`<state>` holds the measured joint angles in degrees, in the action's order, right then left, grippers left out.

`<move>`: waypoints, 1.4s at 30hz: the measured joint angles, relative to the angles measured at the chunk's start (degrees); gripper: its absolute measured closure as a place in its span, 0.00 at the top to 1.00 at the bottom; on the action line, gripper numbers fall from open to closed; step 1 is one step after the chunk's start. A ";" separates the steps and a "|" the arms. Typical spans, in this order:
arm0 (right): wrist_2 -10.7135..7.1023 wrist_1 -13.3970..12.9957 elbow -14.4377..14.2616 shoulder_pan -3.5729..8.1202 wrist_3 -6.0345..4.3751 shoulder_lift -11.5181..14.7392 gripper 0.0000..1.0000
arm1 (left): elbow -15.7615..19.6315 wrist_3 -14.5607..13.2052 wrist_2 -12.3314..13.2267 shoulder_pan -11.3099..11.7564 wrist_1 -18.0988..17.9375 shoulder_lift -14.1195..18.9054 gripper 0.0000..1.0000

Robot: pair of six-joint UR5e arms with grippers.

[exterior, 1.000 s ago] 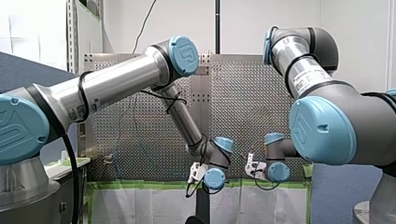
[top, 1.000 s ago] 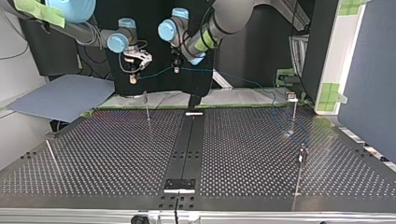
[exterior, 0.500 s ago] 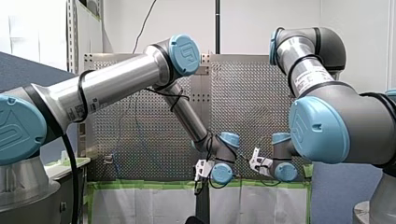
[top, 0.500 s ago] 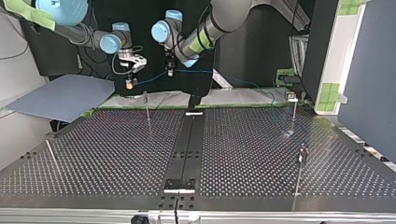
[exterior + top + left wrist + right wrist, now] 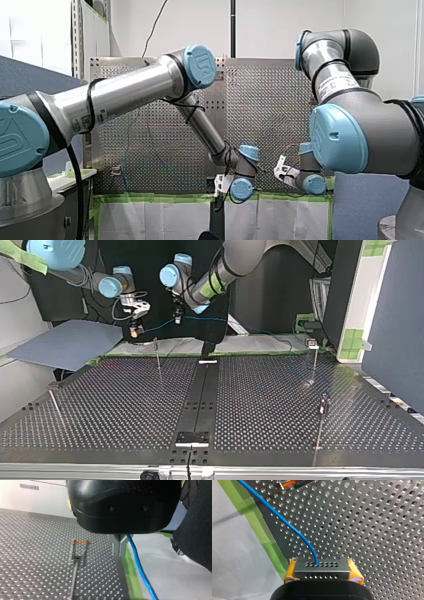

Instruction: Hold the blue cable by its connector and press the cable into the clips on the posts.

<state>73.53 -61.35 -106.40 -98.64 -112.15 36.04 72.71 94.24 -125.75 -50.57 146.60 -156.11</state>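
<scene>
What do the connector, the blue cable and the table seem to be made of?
The connector looks like bare grey metal: dull sheen, rows of small holes. The blue cable is probably plastic-sheathed: smooth, glossy, bending in a soft curve. The table seems to be perforated metal sheet, with a matt grey shine.

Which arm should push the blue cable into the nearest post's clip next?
Probably my right. Its gripper clamps the connector and hangs close beside that post. My left gripper pinches the cable farther along, so it mainly steadies it.
</scene>
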 joint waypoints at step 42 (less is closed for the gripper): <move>-0.83 -0.93 3.28 6.31 7.17 -0.05 0.00 | -20.52 2.71 0.28 2.73 1.94 -7.06 0.00</move>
<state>72.70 -62.28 -103.12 -92.33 -104.99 35.99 52.20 96.95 -125.47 -47.84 148.54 -163.17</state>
